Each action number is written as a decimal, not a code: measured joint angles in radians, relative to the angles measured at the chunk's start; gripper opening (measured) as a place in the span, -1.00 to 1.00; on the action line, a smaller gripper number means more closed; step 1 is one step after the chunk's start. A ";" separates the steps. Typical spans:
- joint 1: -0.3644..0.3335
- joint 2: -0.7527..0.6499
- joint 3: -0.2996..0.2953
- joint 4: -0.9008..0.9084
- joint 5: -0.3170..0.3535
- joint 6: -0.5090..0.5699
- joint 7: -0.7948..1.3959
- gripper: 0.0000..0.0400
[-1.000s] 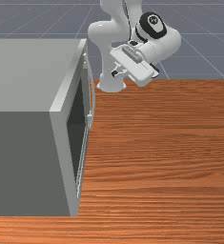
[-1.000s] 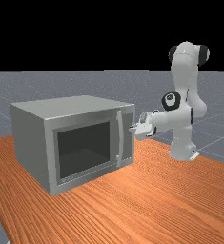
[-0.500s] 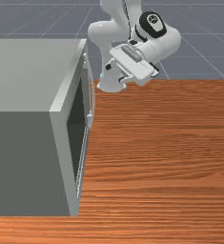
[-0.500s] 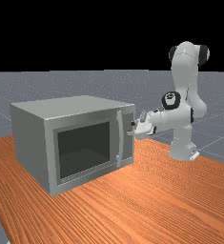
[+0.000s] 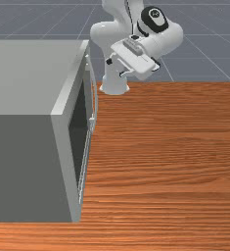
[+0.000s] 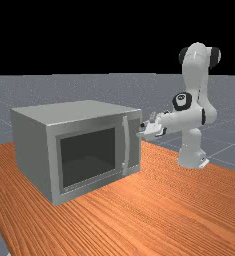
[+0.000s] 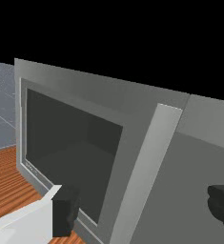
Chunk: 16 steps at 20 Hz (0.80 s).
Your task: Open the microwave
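Nearest in the front view, bare wood of the worktop (image 5: 165,196), and there on the left sits the microwave (image 5: 18,166), a big grey box running from near to far. Its door (image 7: 127,143) is shut, flush with the front! The dark window (image 6: 89,155) gives nothing away, so whether anything stands inside cannot be told.

Farther along that face comes the handle (image 6: 127,145), a long upright bar, and just beyond it, off to the right, hangs the gripper (image 5: 115,68). And here's the news: a second ago its fingers (image 7: 66,209) were together, then they parted, and they now stand wide, with nothing held between them. Since the last half second the hand has risen slightly too, while the microwave hasn't budged. That looks like getting ready for the grab, a finger for each side of the bar, but the grip isn't made; in the front view there's a gap.

Next it probably needs to come in to the handle, line up and close. Come in skewed and a fingertip could knock the bar. Farthest back, the arm's base (image 5: 114,86) stands at the worktop's far edge. Early days: no opening yet!
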 joint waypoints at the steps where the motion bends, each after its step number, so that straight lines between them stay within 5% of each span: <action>1: -0.001 -0.005 -0.001 -0.004 -0.001 0.002 0.000 1.00; 6: -0.002 -0.014 -0.003 -0.015 -0.011 0.034 0.000 1.00; 7: -0.006 -0.034 -0.027 -0.039 -0.046 0.141 0.000 1.00; 10: -0.002 0.011 -0.011 -0.019 -0.020 0.105 0.000 1.00; 11: 0.013 0.102 0.017 0.033 -0.019 -0.084 0.000 1.00; 16: 0.005 0.115 0.017 -0.009 -0.071 -0.053 0.000 1.00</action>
